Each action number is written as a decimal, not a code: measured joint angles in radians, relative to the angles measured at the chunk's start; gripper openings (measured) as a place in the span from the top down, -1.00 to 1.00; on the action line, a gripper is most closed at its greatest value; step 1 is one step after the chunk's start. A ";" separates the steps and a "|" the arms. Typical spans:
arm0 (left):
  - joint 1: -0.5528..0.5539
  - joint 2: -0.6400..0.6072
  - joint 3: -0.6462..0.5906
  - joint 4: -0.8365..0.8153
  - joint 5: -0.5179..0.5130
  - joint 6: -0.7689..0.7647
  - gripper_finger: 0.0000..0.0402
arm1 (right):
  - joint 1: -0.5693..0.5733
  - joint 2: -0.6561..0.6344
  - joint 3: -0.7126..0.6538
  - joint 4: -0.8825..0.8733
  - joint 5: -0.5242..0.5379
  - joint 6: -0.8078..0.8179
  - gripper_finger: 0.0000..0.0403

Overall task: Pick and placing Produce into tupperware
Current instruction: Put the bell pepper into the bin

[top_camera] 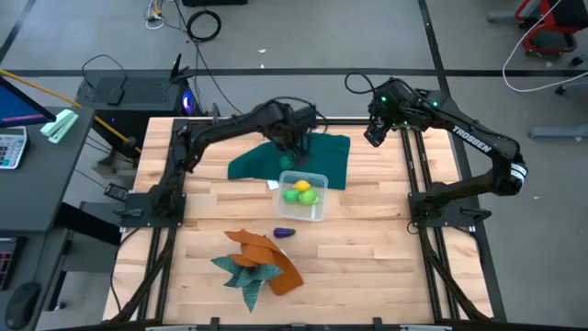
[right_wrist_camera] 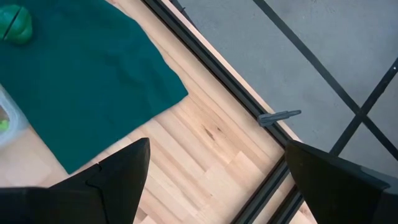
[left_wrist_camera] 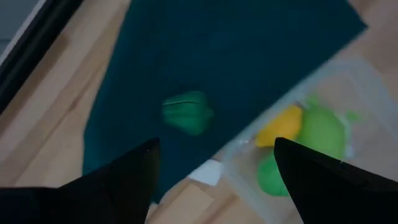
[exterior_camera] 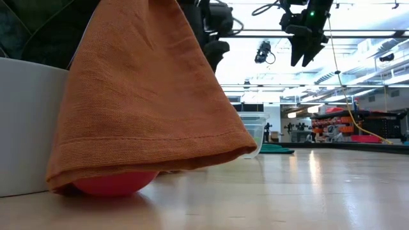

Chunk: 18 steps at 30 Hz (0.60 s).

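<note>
Left gripper (left_wrist_camera: 211, 180) hovers wide open and empty over green produce (left_wrist_camera: 186, 112) on dark green cloth (left_wrist_camera: 205, 56), beside tupperware (top_camera: 321, 176); closing low could snag cloth and drag it along.

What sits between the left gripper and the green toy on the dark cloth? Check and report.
Nothing visible. The left gripper hangs over the green toy with jaws open, and the left wrist view shows only bare dark green cloth around the toy. The tupperware lies just beside it.
</note>
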 joint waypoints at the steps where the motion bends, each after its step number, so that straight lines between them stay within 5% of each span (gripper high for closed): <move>1: 0.015 0.000 -0.001 0.005 0.002 -0.002 -0.59 | 0.000 0.000 0.000 0.000 0.000 0.003 -0.67; 18: 0.106 0.028 -0.015 0.016 0.044 -0.061 -0.75 | 0.000 0.000 0.000 0.001 -0.020 0.020 -0.67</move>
